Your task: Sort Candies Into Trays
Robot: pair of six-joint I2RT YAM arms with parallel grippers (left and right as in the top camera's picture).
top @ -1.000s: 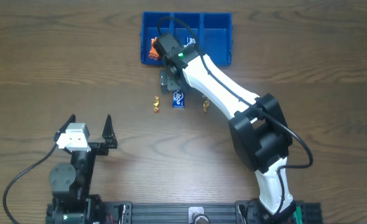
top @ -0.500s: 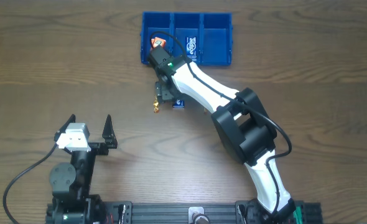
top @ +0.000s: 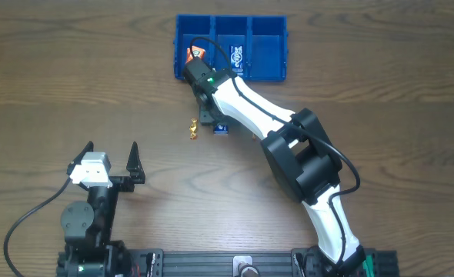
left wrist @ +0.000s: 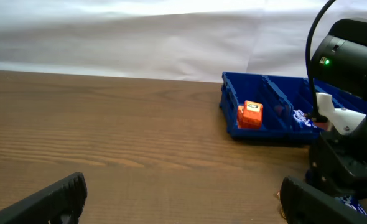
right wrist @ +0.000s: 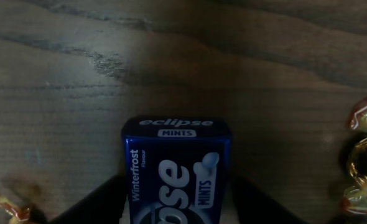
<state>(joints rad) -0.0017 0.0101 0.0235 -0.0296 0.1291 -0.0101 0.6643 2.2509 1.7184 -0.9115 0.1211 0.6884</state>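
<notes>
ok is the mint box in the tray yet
No, the mint box lies flat on the wood table, with a gold candy beside it.

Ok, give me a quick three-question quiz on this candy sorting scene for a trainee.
1. True or false: the left gripper holds a candy.
2. Which compartment of the blue tray holds the orange candy? A left, B middle, C right.
3. What lies directly below the right gripper?
Key: 1 false; 2 A; 3 the blue mint tin.
</notes>
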